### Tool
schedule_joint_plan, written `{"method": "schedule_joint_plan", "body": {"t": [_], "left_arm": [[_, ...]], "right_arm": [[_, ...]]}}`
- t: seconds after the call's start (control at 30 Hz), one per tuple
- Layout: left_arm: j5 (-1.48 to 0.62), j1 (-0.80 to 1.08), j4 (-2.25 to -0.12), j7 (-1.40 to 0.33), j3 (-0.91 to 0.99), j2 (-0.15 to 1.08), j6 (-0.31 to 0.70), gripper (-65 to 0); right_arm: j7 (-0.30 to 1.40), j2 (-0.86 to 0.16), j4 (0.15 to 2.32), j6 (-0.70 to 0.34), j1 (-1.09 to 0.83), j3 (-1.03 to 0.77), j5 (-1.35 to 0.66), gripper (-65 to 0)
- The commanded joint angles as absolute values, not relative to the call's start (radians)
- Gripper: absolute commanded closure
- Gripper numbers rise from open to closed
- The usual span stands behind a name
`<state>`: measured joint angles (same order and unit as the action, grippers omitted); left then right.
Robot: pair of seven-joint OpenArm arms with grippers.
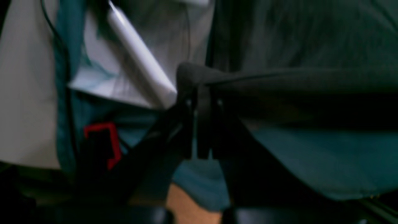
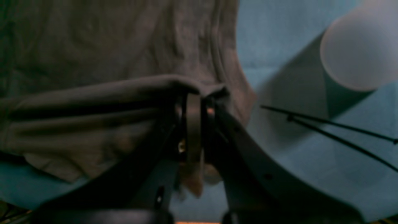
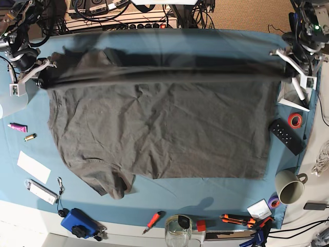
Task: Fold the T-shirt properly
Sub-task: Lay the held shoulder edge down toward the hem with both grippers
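The dark grey-brown T-shirt (image 3: pixel 159 128) lies spread over the blue table cloth (image 3: pixel 205 190), one sleeve hanging toward the front left. Its far edge is lifted and pulled taut into a long fold between the two grippers. At the base view's left, my right gripper (image 3: pixel 42 80) is shut on one end of that edge; the right wrist view shows its fingers (image 2: pixel 193 124) pinching bunched T-shirt fabric (image 2: pixel 93 109). My left gripper (image 3: pixel 284 77) holds the other end at the right. In the left wrist view, the left gripper (image 1: pixel 202 99) is shut on the T-shirt fold (image 1: pixel 295 84).
Beside the shirt's right edge lie a black remote (image 3: pixel 286 135), a red tape roll (image 3: pixel 294 120) and a mug (image 3: pixel 289 186). Along the front are a screwdriver (image 3: pixel 153 220), a glass jar (image 3: pixel 177 229) and a blue device (image 3: pixel 79 222). A white card (image 3: pixel 33 166) and pink marker (image 3: pixel 17 126) sit left.
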<state>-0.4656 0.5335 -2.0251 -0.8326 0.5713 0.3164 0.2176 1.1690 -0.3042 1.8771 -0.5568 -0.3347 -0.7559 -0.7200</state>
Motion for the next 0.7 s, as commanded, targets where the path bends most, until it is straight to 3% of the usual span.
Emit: {"method": "schedule_joint_plan", "body": {"t": [0.0, 0.67], "left_arm": [[-0.446, 0.525, -2.04, -0.811, 0.584, 0.335, 0.204, 0.0], [-0.392, 0.369, -1.918, -0.775, 0.487, 0.335, 0.206, 0.0]], "right_arm": [[1.139, -0.327, 1.888, -0.548, -0.329, -0.765, -0.706, 0.0], [1.137, -0.33, 1.676, -0.543, -0.148, -0.754, -0.683, 0.0]]}}
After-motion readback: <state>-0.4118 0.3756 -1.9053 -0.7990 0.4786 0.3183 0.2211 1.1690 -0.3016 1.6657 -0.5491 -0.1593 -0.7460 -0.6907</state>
